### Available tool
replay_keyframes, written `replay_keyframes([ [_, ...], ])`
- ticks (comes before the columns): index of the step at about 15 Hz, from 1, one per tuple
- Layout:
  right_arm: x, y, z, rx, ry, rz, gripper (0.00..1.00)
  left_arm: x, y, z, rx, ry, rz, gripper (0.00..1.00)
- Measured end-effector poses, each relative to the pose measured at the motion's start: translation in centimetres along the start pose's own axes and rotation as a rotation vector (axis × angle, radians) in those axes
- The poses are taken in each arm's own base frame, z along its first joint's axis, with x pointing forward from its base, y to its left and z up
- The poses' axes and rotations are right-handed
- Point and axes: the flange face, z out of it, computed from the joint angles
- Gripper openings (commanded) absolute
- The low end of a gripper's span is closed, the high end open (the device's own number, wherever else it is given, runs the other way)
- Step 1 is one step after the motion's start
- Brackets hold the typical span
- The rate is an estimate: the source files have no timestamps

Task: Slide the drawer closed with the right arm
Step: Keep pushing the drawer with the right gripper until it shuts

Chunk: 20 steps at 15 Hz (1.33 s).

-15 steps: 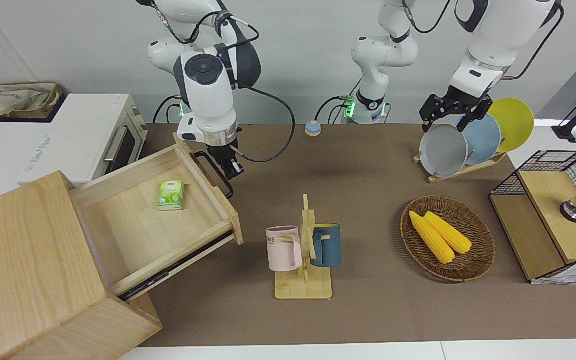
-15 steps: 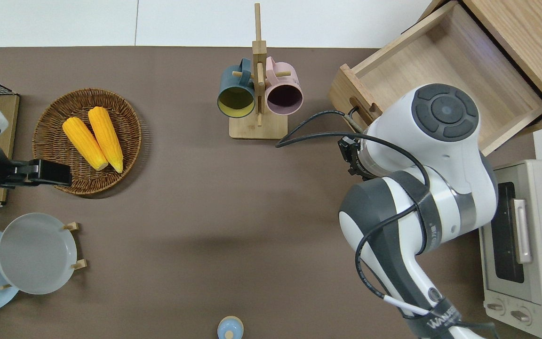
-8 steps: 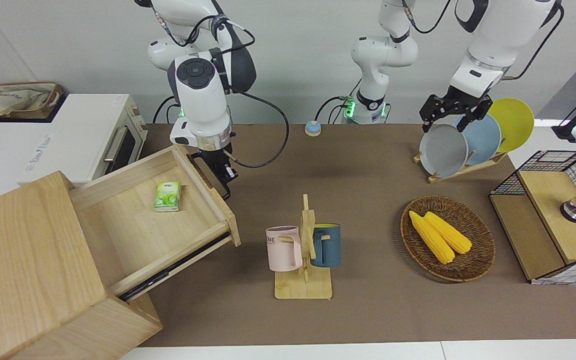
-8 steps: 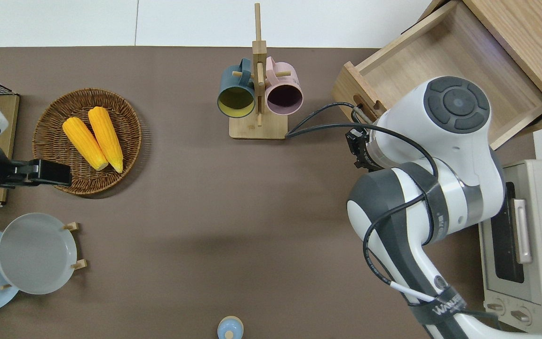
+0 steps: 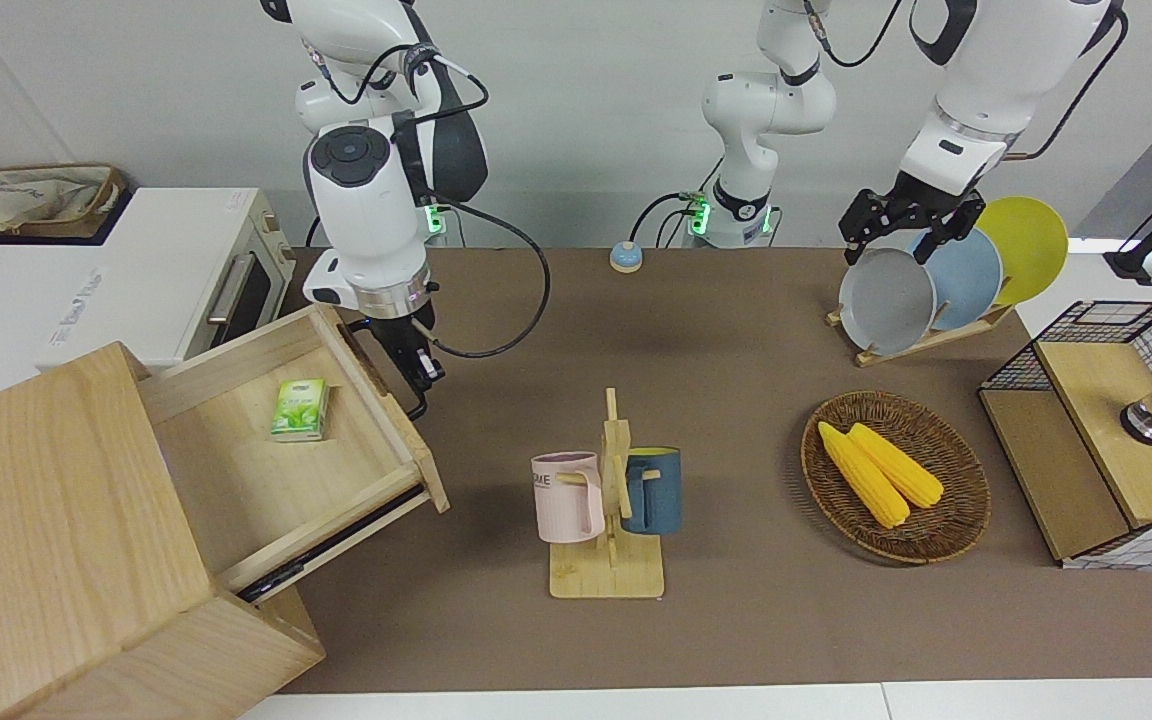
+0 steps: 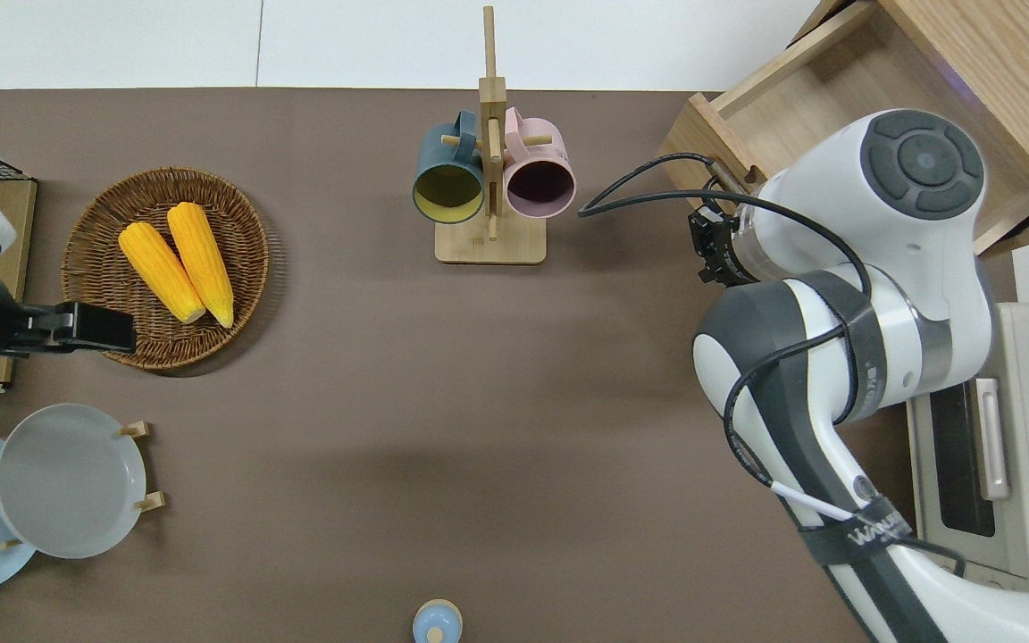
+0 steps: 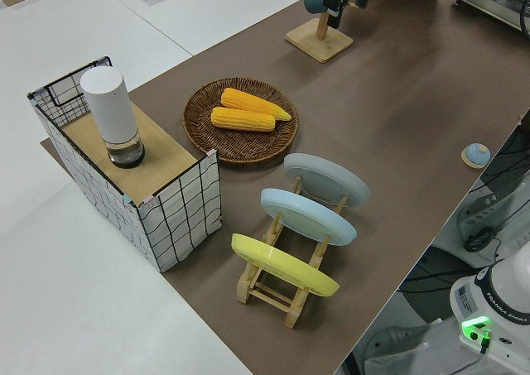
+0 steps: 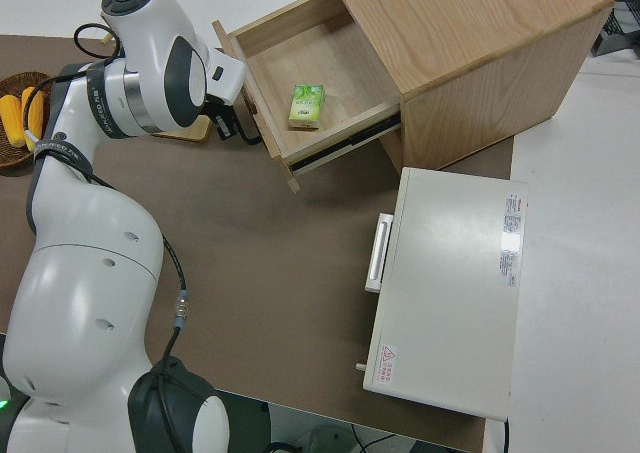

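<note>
Drawer (image 5: pixel 336 440) stands partly open from its cabinet (image 5: pixel 66 540) in the front view, a green packet (image 5: pixel 299 410) inside; my right gripper (image 5: pixel 414 372) presses against its black handle (image 5: pixel 398 375). I cannot tell how far my jaws are open. Overhead, my right arm (image 6: pixel 845 295) covers the drawer front. My left arm is parked.

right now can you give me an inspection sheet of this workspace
surface: brown table, no spills seen
job's things: drawer part open, green packet inside
clutter: mug stand, corn basket, plate rack, wire box, toaster oven
grippers: right tool at the drawer handle; left tool parked
cables: black cable looping off the right wrist
surroundings: bag by the oven
</note>
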Motion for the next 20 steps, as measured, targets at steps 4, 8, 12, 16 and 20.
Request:
replay_keyframes([
  [4,3.9,0.5,0.2,0.032,0.033,0.006,0.0,0.0,0.0,0.0,0.0,0.0,0.0,1.0],
  [8,7.5,1.8,0.4,0.024,0.053,-0.08,0.0,0.0,0.0,0.0,0.0,0.0,0.0,1.0],
  [12,10.8,2.9,0.2,0.038,0.086,-0.133,0.0,0.0,0.0,0.0,0.0,0.0,0.0,1.0],
  [16,14.7,4.7,0.3,0.043,0.121,-0.144,0.0,0.0,0.0,0.0,0.0,0.0,0.0,1.0],
  [20,16.8,5.7,0.4,0.045,0.141,-0.158,0.0,0.0,0.0,0.0,0.0,0.0,0.0,1.0],
])
